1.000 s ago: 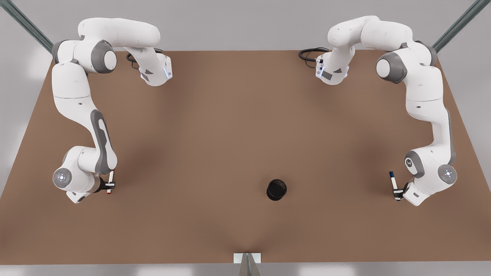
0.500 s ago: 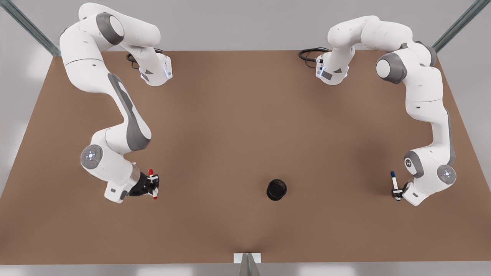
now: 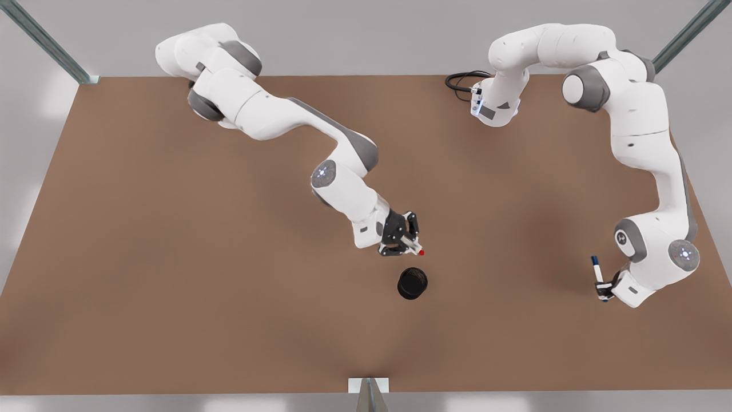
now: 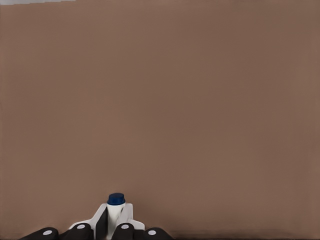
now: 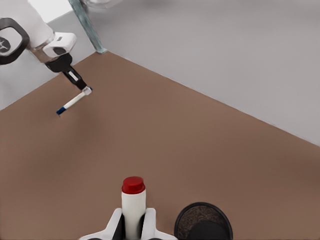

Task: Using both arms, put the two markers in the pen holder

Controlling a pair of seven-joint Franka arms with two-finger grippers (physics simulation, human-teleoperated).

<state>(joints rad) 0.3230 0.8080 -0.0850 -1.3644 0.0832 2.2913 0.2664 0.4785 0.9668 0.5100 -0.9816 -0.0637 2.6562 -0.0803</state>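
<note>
Between the jaws of the right gripper point(image 3: 407, 240), the red-capped marker point(image 5: 133, 202) is sitting clamped, its barrel standing out past the fingertips with the red cap leading. Just beyond those jaws, a little off to one side, the pen holder point(image 3: 412, 283) is standing upright on the table point(image 3: 229, 320) with its round mouth facing up. My reading is that the marker is being carried over the cup so it can go in end first, and it is not yet above the mouth.

Farther off, well apart from the cup at the front view's right, the left gripper point(image 3: 602, 289) is waiting with its jaws closed on the blue-capped marker point(image 3: 596, 268). That marker is sticking out beyond the jaws, clear of the tabletop, probably held ready so its turn can follow without the two arms crowding each other at the small opening.

Counting up: two markers, each gripped by its own arm; one pen holder, with no marker showing in it; two arms, one near the cup and one holding back.
</note>
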